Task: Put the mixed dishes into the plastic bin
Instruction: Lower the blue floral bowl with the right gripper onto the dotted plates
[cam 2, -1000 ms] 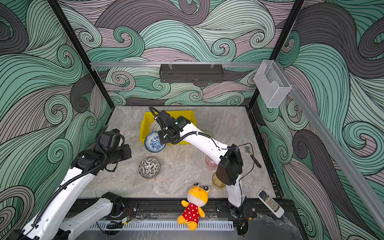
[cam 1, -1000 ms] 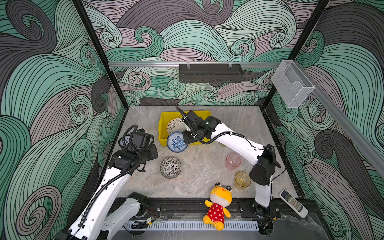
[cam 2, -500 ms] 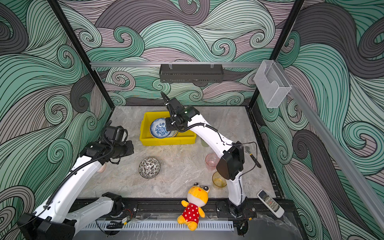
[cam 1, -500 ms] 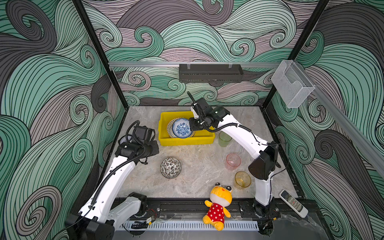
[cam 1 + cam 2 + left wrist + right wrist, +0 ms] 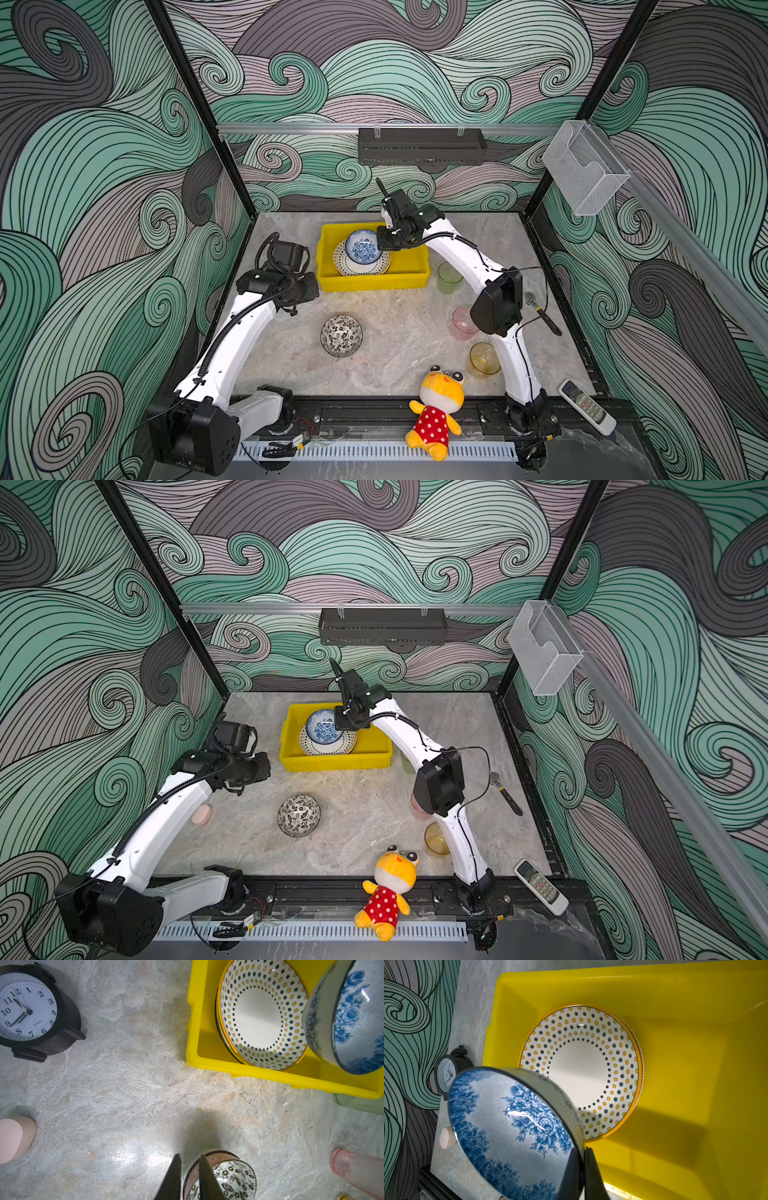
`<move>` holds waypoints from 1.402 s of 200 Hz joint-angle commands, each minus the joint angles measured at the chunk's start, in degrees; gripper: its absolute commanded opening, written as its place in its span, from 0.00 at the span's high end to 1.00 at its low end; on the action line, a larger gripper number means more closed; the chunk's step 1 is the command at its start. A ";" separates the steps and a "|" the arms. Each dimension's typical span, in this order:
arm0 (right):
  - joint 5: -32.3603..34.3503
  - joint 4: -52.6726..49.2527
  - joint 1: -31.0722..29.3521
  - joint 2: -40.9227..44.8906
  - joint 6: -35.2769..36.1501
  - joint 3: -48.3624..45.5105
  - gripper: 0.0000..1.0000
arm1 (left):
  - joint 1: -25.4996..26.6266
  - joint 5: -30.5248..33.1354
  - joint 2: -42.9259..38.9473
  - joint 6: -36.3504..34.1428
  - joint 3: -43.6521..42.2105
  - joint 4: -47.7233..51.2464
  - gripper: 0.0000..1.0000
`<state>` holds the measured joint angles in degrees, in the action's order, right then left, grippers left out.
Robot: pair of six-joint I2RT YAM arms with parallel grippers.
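Note:
The yellow plastic bin (image 5: pixel 374 283) (image 5: pixel 336 765) stands at the back of the table with a dotted plate (image 5: pixel 348 267) (image 5: pixel 581 1068) lying in it. My right gripper (image 5: pixel 584 1149) (image 5: pixel 384 243) is shut on the rim of a blue floral bowl (image 5: pixel 362 246) (image 5: pixel 508 1126), held tilted above the plate. My left gripper (image 5: pixel 189 1156) hangs left of the bin, jaws a narrow gap apart and holding nothing. A black-and-white bowl (image 5: pixel 341 335) (image 5: pixel 232 1176) sits on the table below it. Green (image 5: pixel 449 277), pink (image 5: pixel 461 324) and amber (image 5: pixel 483 359) cups stand on the right.
A black clock (image 5: pixel 29 1012) and a pale pink round object (image 5: pixel 202 813) sit by the left wall. A yellow plush toy (image 5: pixel 438 411) and a remote (image 5: pixel 586 407) lie at the front edge. A wrench (image 5: pixel 540 311) lies at the right.
My right gripper has carried the blue floral bowl from in front of the bin's left corner to above the plate inside it. My left arm has swung back toward the bin.

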<state>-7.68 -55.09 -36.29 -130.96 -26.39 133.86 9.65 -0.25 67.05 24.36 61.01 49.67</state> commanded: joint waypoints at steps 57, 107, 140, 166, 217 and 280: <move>-6.80 1.52 3.90 -7.09 -4.97 7.27 1.00 | -2.96 -2.09 5.65 -3.01 3.93 -1.98 0.80; -7.36 1.56 5.03 -10.31 -6.03 8.68 1.00 | -3.83 -2.56 8.97 -3.39 4.81 -2.06 0.80; -7.45 1.56 5.08 -11.47 -6.52 9.40 1.00 | -4.29 -2.91 9.42 -3.62 5.08 -1.77 0.80; -8.03 1.89 5.04 -12.24 -7.43 9.57 1.00 | -4.62 -3.61 9.96 -3.62 5.15 -1.53 0.80; -8.95 1.88 5.11 -13.62 -8.63 9.84 1.00 | -5.24 -4.38 11.08 -3.98 6.02 -0.45 0.80; -8.92 1.89 4.99 -14.63 -9.64 9.84 1.00 | -6.18 -5.20 12.71 -4.15 6.84 0.96 0.80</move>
<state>-15.42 -54.39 -31.42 -144.88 -34.63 141.71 4.14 -4.71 79.07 20.99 65.98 48.64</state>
